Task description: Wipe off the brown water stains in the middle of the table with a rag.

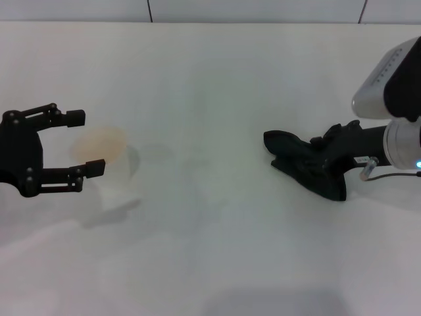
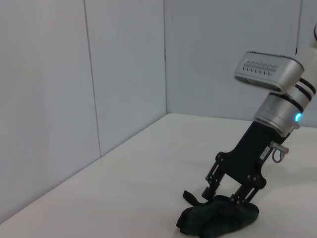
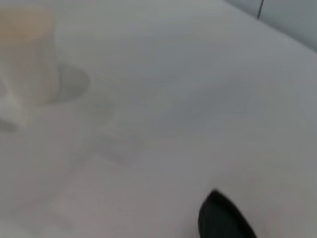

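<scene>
That rag (image 1: 304, 166) on the right of the white worktop (image 1: 217, 99) looks light and floppy, so bunch its middle fold; right gripper (image 1: 314, 160) jaws are opening on it, left gripper (image 1: 79, 141) jaws spread above the cup (image 1: 105, 155).

The bench (image 1: 210, 263) carries a cup (image 1: 108, 164) on its left side and the rag (image 1: 299, 164) on its right side, well apart. The left gripper (image 1: 89, 141) hovers above the cup. The right gripper (image 1: 319, 158) rests on the rag. A faint stain (image 1: 158, 153) lies just right of the cup
</scene>
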